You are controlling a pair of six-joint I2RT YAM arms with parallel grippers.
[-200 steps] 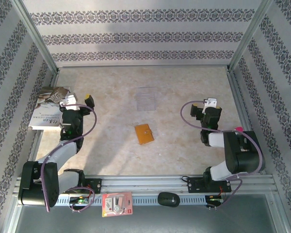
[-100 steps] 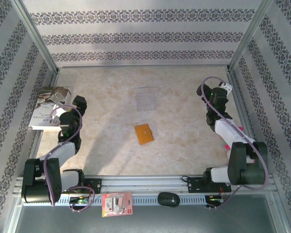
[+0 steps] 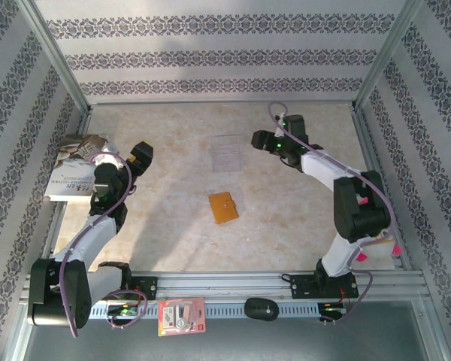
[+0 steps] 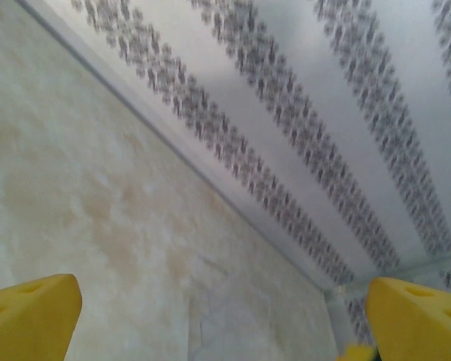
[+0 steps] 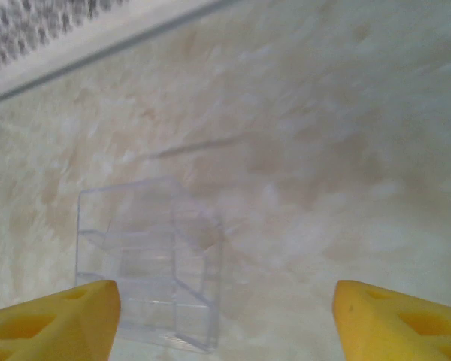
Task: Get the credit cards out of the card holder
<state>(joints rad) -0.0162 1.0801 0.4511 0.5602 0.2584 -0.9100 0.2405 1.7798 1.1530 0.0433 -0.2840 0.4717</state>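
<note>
Note the card holder [image 3: 223, 207] lying flat and folded shut near the middle of the marbled table [image 3: 286, 218], touched by neither gripper. Straight beyond the card holder, apart from it, see a clear plastic stand [image 3: 227, 153]. Beyond the card holder and to its right, find the right gripper [image 3: 261, 141], with yellow fingers [image 5: 52, 320] spread wide and gripping nothing, the stand just ahead in the right wrist view. Left of the card holder and slightly beyond, find the left gripper [image 3: 140, 154], fingers [image 4: 30, 316] likewise parted wide on nothing. Farther left of the card holder, a book [image 3: 75, 171] at the table edge. Nearer than the card holder, on the front rail [image 3: 301, 282], a red-and-white packet [image 3: 182, 315] and 1 black oval object [image 3: 261, 308]
</note>
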